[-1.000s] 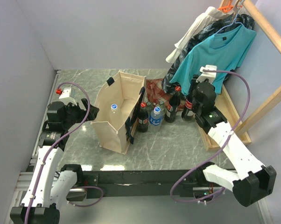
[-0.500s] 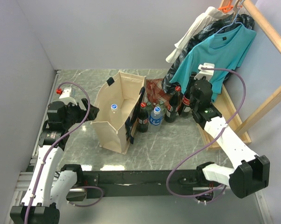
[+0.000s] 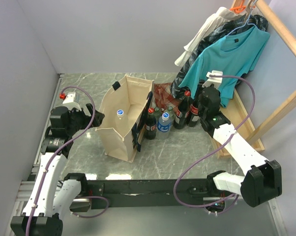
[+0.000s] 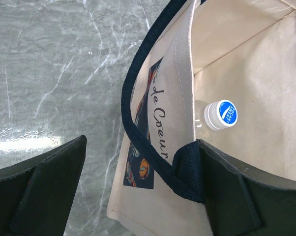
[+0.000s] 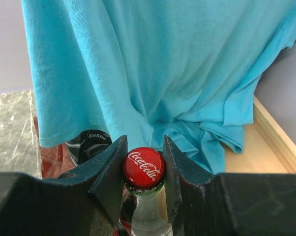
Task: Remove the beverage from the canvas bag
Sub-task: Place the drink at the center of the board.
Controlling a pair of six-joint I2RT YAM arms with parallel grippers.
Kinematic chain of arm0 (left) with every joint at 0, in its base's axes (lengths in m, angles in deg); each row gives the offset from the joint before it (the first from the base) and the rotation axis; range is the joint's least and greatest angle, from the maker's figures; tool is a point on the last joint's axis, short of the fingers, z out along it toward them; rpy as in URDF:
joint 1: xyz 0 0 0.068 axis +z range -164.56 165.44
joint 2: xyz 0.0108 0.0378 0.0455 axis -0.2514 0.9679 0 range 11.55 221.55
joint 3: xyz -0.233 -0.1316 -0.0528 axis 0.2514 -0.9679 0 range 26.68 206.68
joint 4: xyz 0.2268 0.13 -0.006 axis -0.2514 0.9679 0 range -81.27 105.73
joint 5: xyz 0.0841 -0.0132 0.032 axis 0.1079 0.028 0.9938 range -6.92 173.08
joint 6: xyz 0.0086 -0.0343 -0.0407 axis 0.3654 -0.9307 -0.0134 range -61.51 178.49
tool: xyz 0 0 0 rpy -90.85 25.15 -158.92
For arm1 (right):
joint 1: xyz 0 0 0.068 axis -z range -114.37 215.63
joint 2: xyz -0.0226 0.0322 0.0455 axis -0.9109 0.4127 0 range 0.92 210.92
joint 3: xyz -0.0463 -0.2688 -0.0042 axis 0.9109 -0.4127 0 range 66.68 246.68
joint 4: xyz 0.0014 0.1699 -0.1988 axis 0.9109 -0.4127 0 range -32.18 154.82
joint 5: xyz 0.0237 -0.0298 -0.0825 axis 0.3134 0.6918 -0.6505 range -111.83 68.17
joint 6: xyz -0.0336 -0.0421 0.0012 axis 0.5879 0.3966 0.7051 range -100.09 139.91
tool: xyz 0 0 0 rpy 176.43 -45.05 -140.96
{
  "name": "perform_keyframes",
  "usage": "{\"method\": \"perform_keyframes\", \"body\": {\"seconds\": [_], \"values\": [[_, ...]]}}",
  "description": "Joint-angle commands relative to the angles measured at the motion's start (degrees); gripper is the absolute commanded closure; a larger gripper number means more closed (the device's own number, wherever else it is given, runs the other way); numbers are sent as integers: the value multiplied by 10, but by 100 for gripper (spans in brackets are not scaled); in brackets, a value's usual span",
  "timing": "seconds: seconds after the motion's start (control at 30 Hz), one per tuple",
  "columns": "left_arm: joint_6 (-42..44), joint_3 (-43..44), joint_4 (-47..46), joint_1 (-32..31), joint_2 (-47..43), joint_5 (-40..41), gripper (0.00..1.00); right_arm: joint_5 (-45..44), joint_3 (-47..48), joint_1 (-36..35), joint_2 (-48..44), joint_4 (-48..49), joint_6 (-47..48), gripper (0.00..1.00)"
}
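**Top external view: water bottle in the tote, cola bottle in the right gripper**

We see the grey marble counter (image 3: 187, 152) spanning the frame. A teal T-shirt (image 3: 226, 59) hangs among other clothes at its far right corner. The canvas bag (image 3: 119, 137) stands upright and open left of centre, with dark navy handles at its rims. A water bottle (image 3: 120, 112) stands inside it near the left wall. Its blue-and-white cap (image 4: 222, 114) and part of its clear body show, and in the left wrist view that cap sits just inside the printed wall.

Our left gripper (image 3: 95, 118) is at the bag's left rim. In its wrist view the jaws are spread wide, one finger outside the printed wall and the other over the bag's interior. The wall and a navy handle lie between them. It holds nothing, and we cannot tell whether it touches the canvas.

To the right of the bag stands a row of bottles. A dark cola bottle (image 3: 150, 127) is just beside the bag, then comes a labelled water bottle (image 3: 163, 123) and a taller cola bottle (image 3: 181, 115). A red plaid cloth (image 3: 162, 91) lies behind them.

Our right gripper (image 5: 143, 157) is at the right end of that row. Its fingers are pressed against both sides of the red cap of a Coca-Cola bottle (image 5: 144, 211), gripping it. We cannot tell whether that bottle rests on the counter.
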Motion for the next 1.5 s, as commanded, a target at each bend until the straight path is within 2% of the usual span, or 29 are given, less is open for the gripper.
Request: {"method": "perform_keyframes", "body": {"seconds": [0.0,0.23,0.57,0.63,0.73,0.83,0.87,1.47], "values": [[5,8,-4,-2,-2,3,4,-2,20,4,-16,165,-10,100],[6,8,-4,-1,-3,5,4,8,-10,4,-16,213,3,100],[6,9,-4,-1,-2,5,4,0,-12,4,-24,188,1,99],[5,9,-4,-1,-3,5,4,6,-14,4,-29,184,3,91],[5,8,-4,-1,-2,4,4,8,-15,4,-35,177,2,68],[5,9,-4,-1,-3,5,4,13,-11,4,-37,163,-3,63],[5,9,-4,-1,-3,5,4,15,-9,4,-36,156,-3,57],[5,7,-3,-2,-6,2,4,42,10,4,-64,96,-14,51]]}}
